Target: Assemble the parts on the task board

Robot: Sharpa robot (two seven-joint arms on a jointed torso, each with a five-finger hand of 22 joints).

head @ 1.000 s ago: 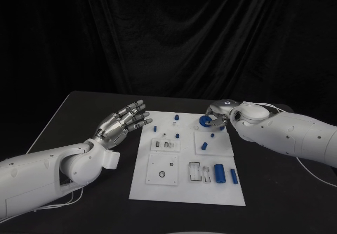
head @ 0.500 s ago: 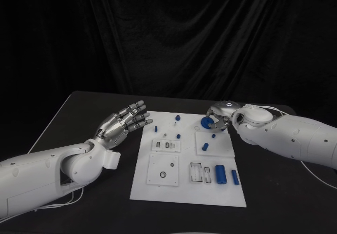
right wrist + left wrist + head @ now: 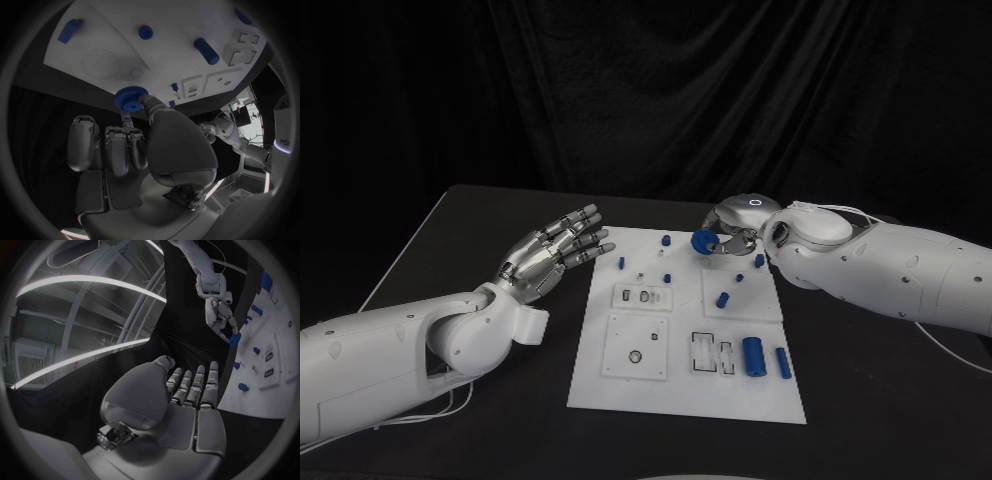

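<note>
The right hand (image 3: 730, 238) has moved toward the left along the far end of the white board (image 3: 687, 395), carrying the blue gear (image 3: 705, 243) with it. A second ago the gear sat low by the board's far right edge; now it is held higher, pinched in the fingers (image 3: 145, 101), above the board's far middle, close to the small blue peg (image 3: 666, 240).

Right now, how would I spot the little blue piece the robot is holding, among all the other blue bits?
Find the white task board in the middle of the black table, then go to its far end, where the right hand reaches in. The blue gear is pinched in that hand's fingertips, above the board. Unlike the plain blue pieces on the board, it is a toothed wheel.
</note>
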